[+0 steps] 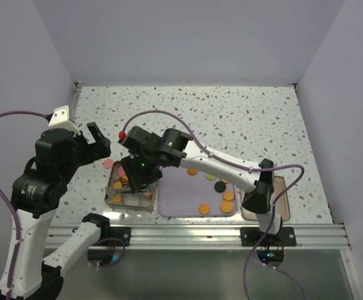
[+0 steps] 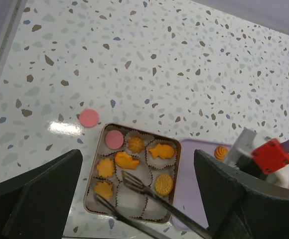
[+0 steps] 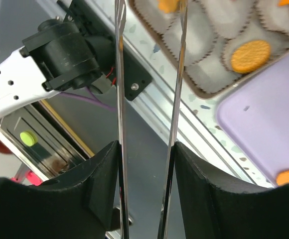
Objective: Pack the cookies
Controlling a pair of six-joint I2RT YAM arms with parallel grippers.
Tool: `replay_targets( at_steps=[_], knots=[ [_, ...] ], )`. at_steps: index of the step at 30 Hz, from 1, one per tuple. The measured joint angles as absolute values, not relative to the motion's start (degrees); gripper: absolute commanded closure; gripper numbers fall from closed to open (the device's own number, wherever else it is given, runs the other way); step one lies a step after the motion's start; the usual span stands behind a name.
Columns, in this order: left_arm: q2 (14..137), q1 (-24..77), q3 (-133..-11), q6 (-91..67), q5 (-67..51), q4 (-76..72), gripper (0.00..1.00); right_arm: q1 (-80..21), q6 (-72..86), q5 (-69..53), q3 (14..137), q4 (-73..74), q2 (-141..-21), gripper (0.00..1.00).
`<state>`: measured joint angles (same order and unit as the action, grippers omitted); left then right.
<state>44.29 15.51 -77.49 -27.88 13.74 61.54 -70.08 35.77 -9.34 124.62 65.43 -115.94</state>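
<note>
A square box (image 2: 139, 128) of white paper cups holds several cookies: a pink disc (image 2: 114, 139), orange fish shapes (image 2: 161, 151), flowers (image 2: 105, 168) and a round biscuit (image 2: 164, 184). My right gripper (image 1: 141, 172) is shut on metal tongs (image 2: 149, 196), whose open, empty tips hang over the box's empty cups. The gripper (image 3: 144, 149) shows pressing both tong arms (image 3: 119, 74). More cookies (image 1: 226, 206), orange, black and green, lie on the lilac tray (image 1: 178, 201). A pink disc (image 2: 89, 118) lies on the table beside the box. My left gripper (image 1: 97, 142) is open and empty high over the table.
A tan tray (image 1: 283, 187) sits at the right behind the right arm's base. A metal rail (image 1: 200, 234) runs along the near table edge. White walls close in the back and both sides.
</note>
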Motion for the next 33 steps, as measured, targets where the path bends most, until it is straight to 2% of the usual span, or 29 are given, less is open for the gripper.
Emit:
replay_targets(
  at_steps=[14, 24, 33],
  knots=[
    [43.9, 15.51, -77.62, -27.88, 13.67, 61.82, 0.0, -56.01, 33.61, 1.63, 106.06, 71.4, -91.31, 0.49],
    [43.11, 15.51, -77.45, -27.88, 13.39, 61.87, 0.0, -52.95, 32.25, 6.44, 93.71, 74.74, -89.6, 0.5],
    [42.57, 15.51, -77.45, -27.83, 13.47, 62.35, 0.0, -52.27, 31.88, 6.9, 91.57, 74.02, -89.6, 0.5]
  ],
)
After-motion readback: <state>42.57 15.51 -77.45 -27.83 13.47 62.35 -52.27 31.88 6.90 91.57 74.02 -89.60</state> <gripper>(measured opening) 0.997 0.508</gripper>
